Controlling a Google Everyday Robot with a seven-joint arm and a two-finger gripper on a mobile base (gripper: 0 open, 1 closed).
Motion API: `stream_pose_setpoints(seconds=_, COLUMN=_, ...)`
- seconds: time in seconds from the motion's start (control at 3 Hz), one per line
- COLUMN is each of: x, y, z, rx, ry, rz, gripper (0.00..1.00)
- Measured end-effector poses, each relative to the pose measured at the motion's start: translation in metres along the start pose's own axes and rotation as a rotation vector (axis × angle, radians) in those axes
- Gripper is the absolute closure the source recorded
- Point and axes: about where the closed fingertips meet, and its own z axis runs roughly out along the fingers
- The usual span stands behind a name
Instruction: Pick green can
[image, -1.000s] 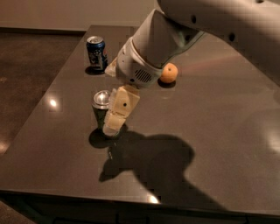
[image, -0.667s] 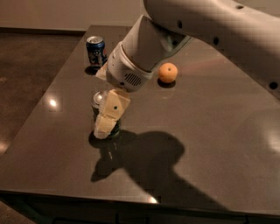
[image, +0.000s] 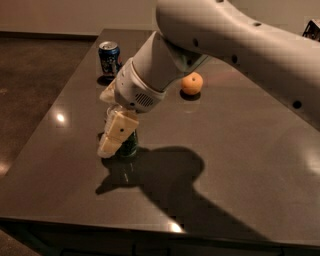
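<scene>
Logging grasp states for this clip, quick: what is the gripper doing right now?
Gripper: down at the green can, in front of most of it; open, not yet holding it; whether it is closing cannot be told.

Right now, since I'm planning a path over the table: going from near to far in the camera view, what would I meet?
Green can, with the gripper down against its left side → orange → blue can, towards the table's far left corner.

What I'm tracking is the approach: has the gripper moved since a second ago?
Yes. The gripper shifted left, away from the orange, now overlapping the green can.
</scene>
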Motion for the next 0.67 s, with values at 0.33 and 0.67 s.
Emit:
stream_pose_setpoints(seconds=0.33, x=0.004, y=-0.0057, z=-0.0007, rx=0.009, ry=-0.021, rz=0.004, gripper=0.41)
stream_pose_setpoints(seconds=0.67, x=0.004, y=-0.0083, z=-0.0057, rx=0.016, ry=-0.034, rz=-0.009, gripper=0.65)
